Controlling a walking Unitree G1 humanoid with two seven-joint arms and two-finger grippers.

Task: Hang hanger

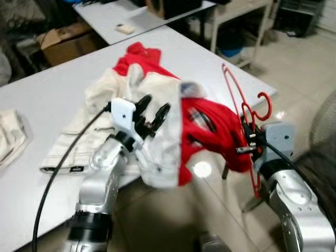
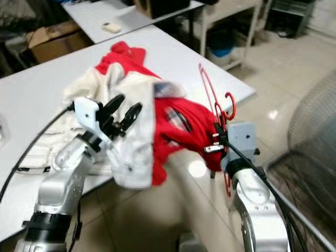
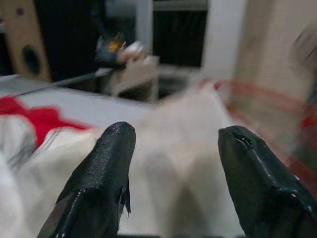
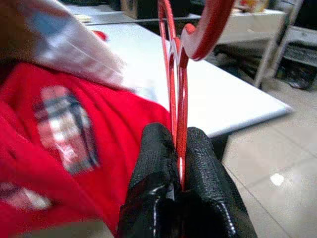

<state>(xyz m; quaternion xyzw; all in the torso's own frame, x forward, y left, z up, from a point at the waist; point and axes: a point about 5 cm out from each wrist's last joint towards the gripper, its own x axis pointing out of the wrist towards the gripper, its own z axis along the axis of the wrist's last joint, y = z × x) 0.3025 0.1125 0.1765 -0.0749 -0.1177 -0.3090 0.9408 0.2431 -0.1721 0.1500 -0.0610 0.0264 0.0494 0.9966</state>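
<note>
A red wire hanger [image 1: 247, 107] stands upright off the table's right edge, its hook [image 4: 205, 27] curling at the top. My right gripper [image 4: 177, 168] is shut on the hanger's thin frame, with a red and cream garment [image 1: 202, 131] beside it and trailing back onto the table. My left gripper [image 1: 151, 116] is open beside the cream part of the garment [image 3: 168, 163], its fingers spread with only cloth behind them.
The white table [image 1: 47, 89] carries the rest of the cream and red cloth, with another cream cloth [image 1: 11, 135] at its far left. A second table [image 1: 136, 16], a cardboard box [image 1: 65, 41] and a shelf stand behind. Tiled floor [image 1: 294, 79] lies right.
</note>
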